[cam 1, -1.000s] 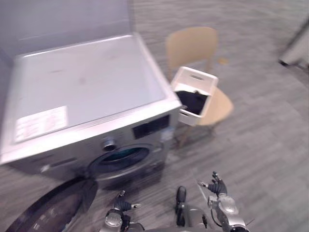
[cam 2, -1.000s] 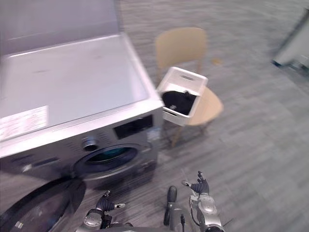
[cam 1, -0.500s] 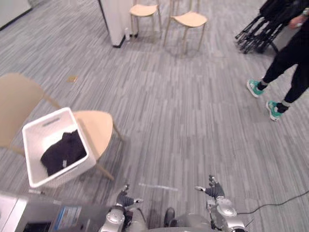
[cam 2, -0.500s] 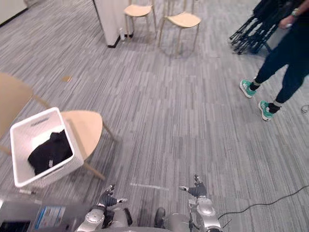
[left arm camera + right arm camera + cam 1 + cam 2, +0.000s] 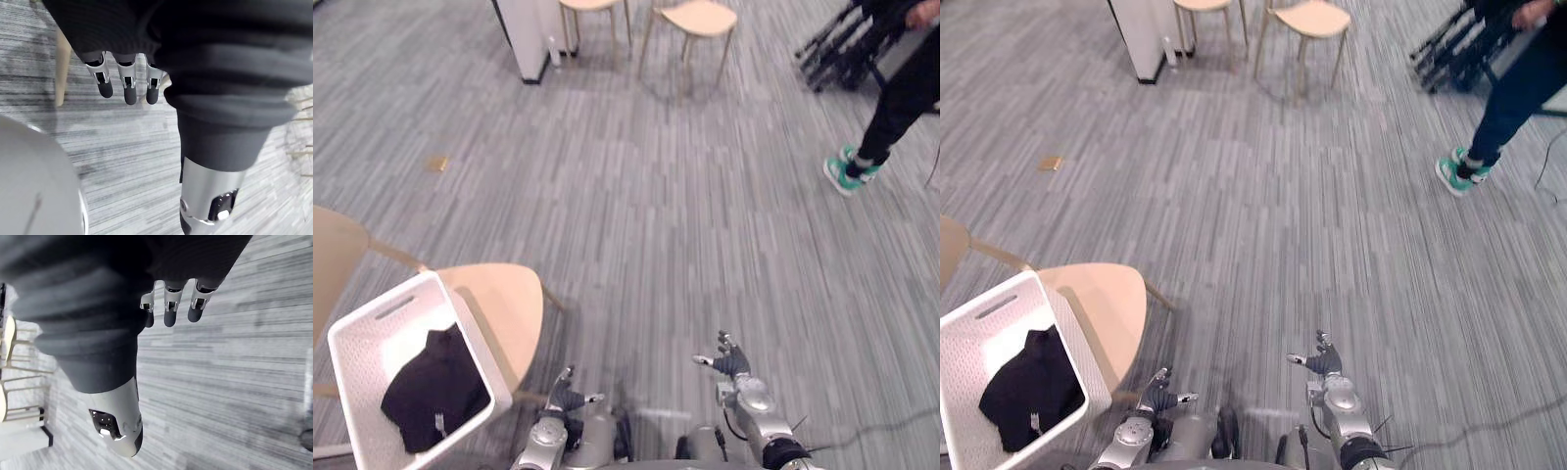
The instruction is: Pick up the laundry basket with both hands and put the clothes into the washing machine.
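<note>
**Left eye view:** The whole picture has swung since a second ago. The camera has turned away from the washing machine, and the things themselves have not moved. A white laundry basket [image 5: 374,333] now sits at the lower left, resting on the left part of a pale wooden chair seat [image 5: 507,315]. Dark clothes [image 5: 433,387] lie bunched inside it. The left hand [image 5: 566,397] and right hand [image 5: 730,363] hang low over the grey carpet, as before. Both have loose, spread fingers and hold nothing, and both are well apart from the basket. This suggests the robot is turning to face the basket and the lift has not begun. A person's legs [image 5: 899,98] in teal shoes stand at the upper right, and two more chairs [image 5: 701,18] stand at the top edge.

**Right eye view:** This shows the same scene. The basket is closer to the lower left corner and is cut off by the edge.

**Left wrist view:** The left hand's fingers [image 5: 129,90] hang straight and relaxed, with the thumb apart from them. The hand is empty above the carpet, and a wooden chair leg [image 5: 60,73] shows just beyond it.

**Right wrist view:** The right hand's fingers [image 5: 169,312] are also straight and relaxed. The hand is empty, with carpet beyond it.

**Writing:** None can be read. A small pale tag on the clothes is too small to make out.
</note>
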